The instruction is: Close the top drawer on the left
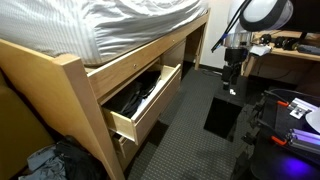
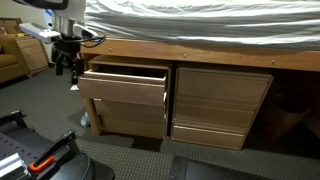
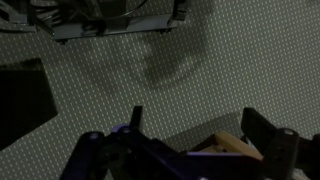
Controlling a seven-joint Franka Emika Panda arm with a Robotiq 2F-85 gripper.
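Finding: the top drawer (image 1: 150,108) stands pulled well out of the bed frame (image 1: 60,90), its plain light-wood front hanging clear over the carpet (image 1: 190,135). Black items (image 1: 135,95) lie inside it, between the thin pale sides.

In an exterior view the top drawer (image 2: 125,88) is the upper one of the stack nearer my arm under the bed frame (image 2: 200,52). Its front sits forward of the lower drawer (image 2: 125,118) beneath it, which is also pulled out a little. A second bank of drawers (image 2: 222,100) further along the frame is flush.

Position of my gripper (image 1: 233,78): it hangs fingers-down over the carpet, out from the bed frame and past the open drawer's front. The drawer lies between my gripper and the frame's recess, and there is no contact. In an exterior view my gripper (image 2: 68,68) sits off the drawer's outer end, at about the height of its top edge, with open floor between them.

State of the fingers: they carry nothing that I can see, but they are too small in both exterior views to tell whether they are spread or closed.

The wrist view looks down on textured carpet (image 3: 120,85). The dark shapes at its edges are too blurred to name.

A flat black panel (image 1: 222,115) lies on the carpet below my gripper, away from the bed frame.
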